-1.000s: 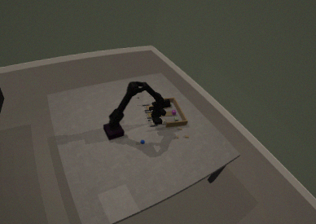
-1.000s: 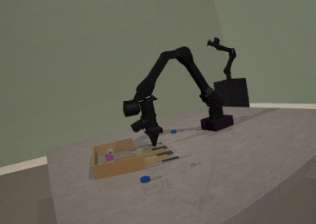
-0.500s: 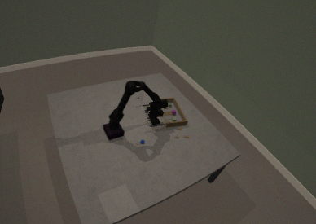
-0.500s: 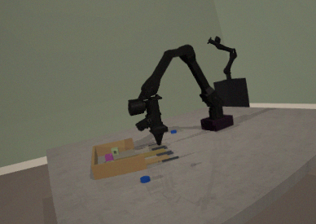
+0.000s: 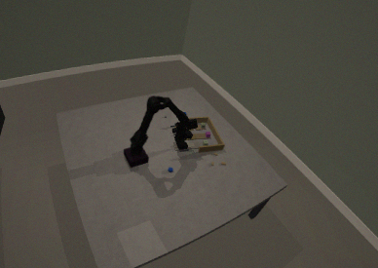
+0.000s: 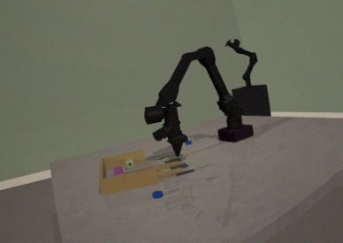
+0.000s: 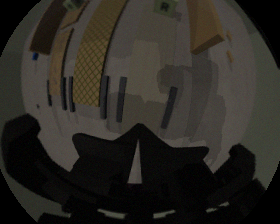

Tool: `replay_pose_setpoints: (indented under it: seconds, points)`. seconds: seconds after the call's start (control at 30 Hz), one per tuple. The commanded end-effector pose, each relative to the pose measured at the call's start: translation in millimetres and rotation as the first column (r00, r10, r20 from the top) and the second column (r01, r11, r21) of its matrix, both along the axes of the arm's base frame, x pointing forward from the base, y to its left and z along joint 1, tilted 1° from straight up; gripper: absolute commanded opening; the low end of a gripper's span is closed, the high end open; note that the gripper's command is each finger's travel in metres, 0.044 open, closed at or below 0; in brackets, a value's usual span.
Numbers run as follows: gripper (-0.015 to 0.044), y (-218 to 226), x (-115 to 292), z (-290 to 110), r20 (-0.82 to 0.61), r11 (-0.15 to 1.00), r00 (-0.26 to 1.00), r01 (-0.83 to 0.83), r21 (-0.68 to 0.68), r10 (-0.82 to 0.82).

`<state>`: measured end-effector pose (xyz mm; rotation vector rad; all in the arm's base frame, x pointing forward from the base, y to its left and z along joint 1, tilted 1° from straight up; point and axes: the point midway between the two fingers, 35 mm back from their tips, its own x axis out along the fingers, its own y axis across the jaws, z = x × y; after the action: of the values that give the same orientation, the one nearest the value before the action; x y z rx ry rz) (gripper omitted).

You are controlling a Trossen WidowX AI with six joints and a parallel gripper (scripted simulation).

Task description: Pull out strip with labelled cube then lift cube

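A tan open-fronted tray (image 6: 116,186) (image 5: 216,147) (image 7: 205,22) lies on the table. Several strips with dark handle ends (image 6: 179,166) (image 7: 169,107) run out of its open side. A pale green labelled cube (image 6: 129,163) (image 7: 165,2) (image 5: 203,126) and a magenta cube (image 6: 118,170) (image 5: 207,134) sit at the far end of the strips inside the tray. Another small pale cube (image 7: 76,2) shows at the far left in the wrist view. My gripper (image 6: 178,152) (image 5: 181,146) (image 7: 139,125) is shut on the near end of the strip that carries the labelled cube and is pulling it out. It points down at the strips' handle ends, outside the tray.
A blue disc (image 6: 157,194) lies in front of the tray and another one (image 6: 188,142) (image 5: 170,169) lies nearer the arm's purple base (image 6: 235,133) (image 5: 135,156). A dark box on a stand (image 6: 251,100) is behind the base. Small tan bits (image 5: 217,163) lie beside the tray.
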<state>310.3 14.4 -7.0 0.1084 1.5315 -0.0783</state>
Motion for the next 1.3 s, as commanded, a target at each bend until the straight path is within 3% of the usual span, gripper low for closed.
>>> replay_pose_setpoints:
  seconds: [0.0, 1.27]
  points:
    - [0.0, 0.4, -11.8, -4.4, -0.02, 1.0, 1.0, 0.005, -0.002, -0.005]
    - [0.0, 7.3, -68.8, -6.1, -0.024, 1.0, 1.0, 0.005, -0.001, -0.005]
